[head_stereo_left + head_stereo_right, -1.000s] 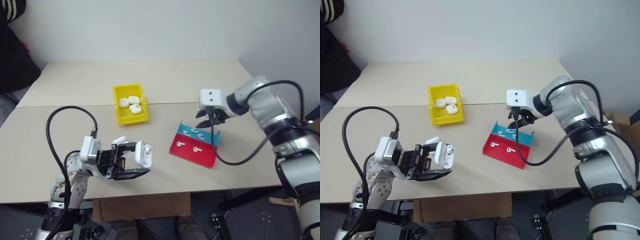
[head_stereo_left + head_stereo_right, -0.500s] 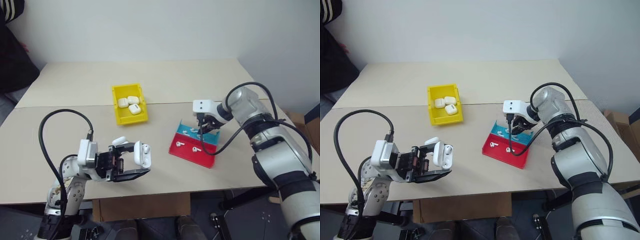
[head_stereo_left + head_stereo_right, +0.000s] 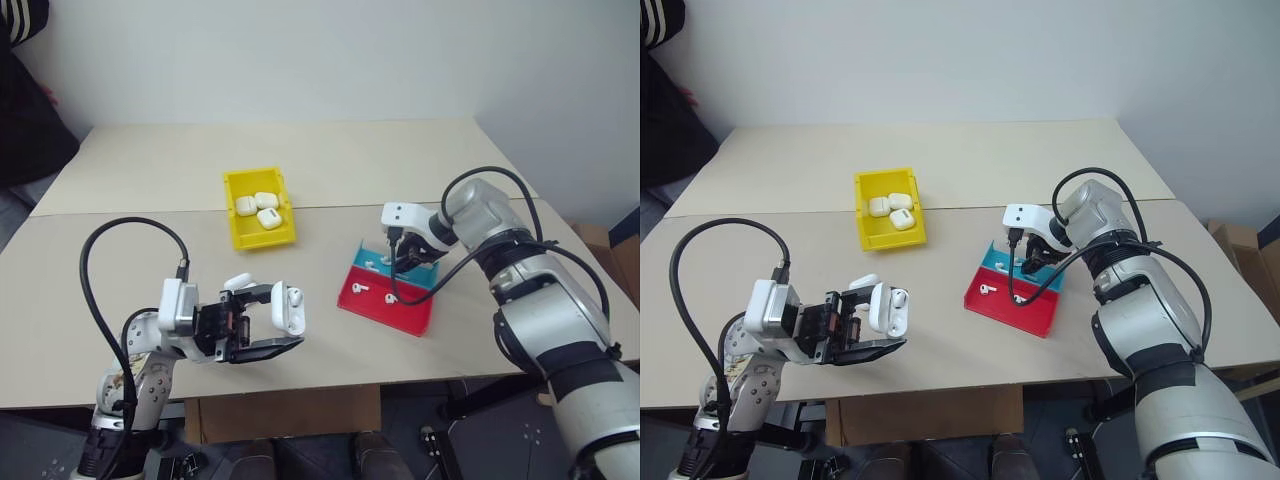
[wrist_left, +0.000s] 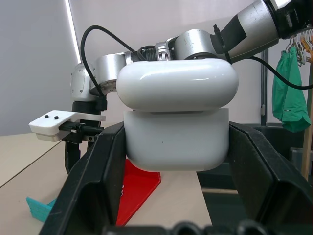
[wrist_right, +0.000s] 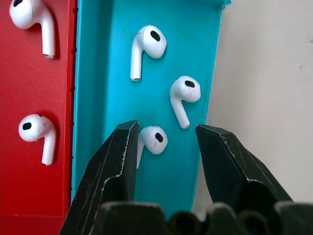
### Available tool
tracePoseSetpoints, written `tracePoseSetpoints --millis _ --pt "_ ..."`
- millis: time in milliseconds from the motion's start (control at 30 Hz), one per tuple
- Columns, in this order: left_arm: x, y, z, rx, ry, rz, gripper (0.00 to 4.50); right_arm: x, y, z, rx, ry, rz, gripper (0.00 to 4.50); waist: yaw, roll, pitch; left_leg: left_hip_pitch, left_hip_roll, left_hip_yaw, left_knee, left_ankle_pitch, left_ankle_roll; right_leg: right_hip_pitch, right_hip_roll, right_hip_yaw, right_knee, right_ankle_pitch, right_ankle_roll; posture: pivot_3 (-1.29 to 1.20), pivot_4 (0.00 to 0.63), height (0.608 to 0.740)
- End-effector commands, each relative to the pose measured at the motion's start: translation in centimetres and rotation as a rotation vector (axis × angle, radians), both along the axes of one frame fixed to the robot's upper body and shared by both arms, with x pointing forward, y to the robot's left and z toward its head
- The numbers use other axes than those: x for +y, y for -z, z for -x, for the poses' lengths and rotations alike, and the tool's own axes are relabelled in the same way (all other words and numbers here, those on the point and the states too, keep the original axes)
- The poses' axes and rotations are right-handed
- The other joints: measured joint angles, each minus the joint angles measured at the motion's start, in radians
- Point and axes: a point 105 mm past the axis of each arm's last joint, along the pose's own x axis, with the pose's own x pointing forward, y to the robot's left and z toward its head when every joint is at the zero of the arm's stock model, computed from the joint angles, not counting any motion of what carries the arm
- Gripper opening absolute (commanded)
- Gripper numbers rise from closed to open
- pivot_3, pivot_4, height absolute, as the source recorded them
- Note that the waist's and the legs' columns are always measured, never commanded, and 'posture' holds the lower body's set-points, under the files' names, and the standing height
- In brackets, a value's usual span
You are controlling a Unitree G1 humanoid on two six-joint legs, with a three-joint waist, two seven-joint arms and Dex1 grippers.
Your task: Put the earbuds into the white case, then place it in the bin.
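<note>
Left tool (image 3: 262, 320) clamps the white case (image 4: 176, 115) (lid ajar); right tool (image 5: 166, 161) gapes, half-hiding one earbud (image 5: 151, 139).

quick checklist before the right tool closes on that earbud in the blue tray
1. Right tool open: ok, its two fingers stand apart.
2. Target earbud between the fingers: ok, though it sits close to one finger, off centre.
3. Neighbouring earbud out of the closing path: ok, it lies beyond the fingertips.
4. Fingers clear of the blue tray wall: cannot tell, one finger hangs near the tray's edge.
5. White case held ready: ok, the left tool is shut on it.
6. Case lid open to receive: ok, the lid is swung back, with one earbud already seated.
</note>
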Motion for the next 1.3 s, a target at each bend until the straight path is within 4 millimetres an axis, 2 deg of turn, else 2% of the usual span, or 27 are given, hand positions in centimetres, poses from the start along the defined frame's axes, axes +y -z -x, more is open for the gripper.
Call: tracePoseSetpoints --millis 33,700,1200,1267,1300 --pt "-0.2 -0.6 0.2 -0.042 0.004 0.007 2.78 0.1 -1.1 -0.2 -0.023 0.021 -0.016 2.3 0.0 0.0 0.0 0.0 0.0 0.0 0.0 0.0 0.0 0.0 0.0 0.0 0.0 0.0 0.0 0.0 0.15 0.74" --pt "-0.3 -0.4 0.1 -0.045 0.004 0.001 2.78 0.0 0.6 0.1 0.013 0.076 0.0 2.3 -0.001 0.0 0.0 0.0 0.0 0.0 0.0 0.0 0.0 0.0 0.0 0.0 0.0 0.0 0.0 0.0 0.15 0.74" --pt "-0.3 -0.3 0.0 -0.047 0.0 -0.003 2.78 -0.3 1.0 0.1 0.012 0.094 0.003 2.3 -0.001 0.0 0.0 0.0 0.0 0.0 0.0 0.0 0.0 0.0 0.0 0.0 0.0 0.0 0.0 0.0 0.15 0.74" --pt "-0.4 -0.3 0.0 -0.048 0.001 -0.003 2.78 -0.3 1.1 0.1 0.014 0.092 0.007 1.92 -0.001 0.0 0.0 0.0 0.0 0.0 0.0 0.0 0.0 0.0 0.0 0.0 0.0 0.0 0.0 0.0 0.15 0.74" --pt "-0.4 -0.3 0.0 -0.048 0.001 -0.003 2.78 -0.3 1.1 0.1 0.015 0.092 0.007 1.92 -0.001 0.0 0.0 0.0 0.0 0.0 0.0 0.0 0.0 0.0 0.0 0.0 0.0 0.0 0.0 0.0 0.15 0.74"
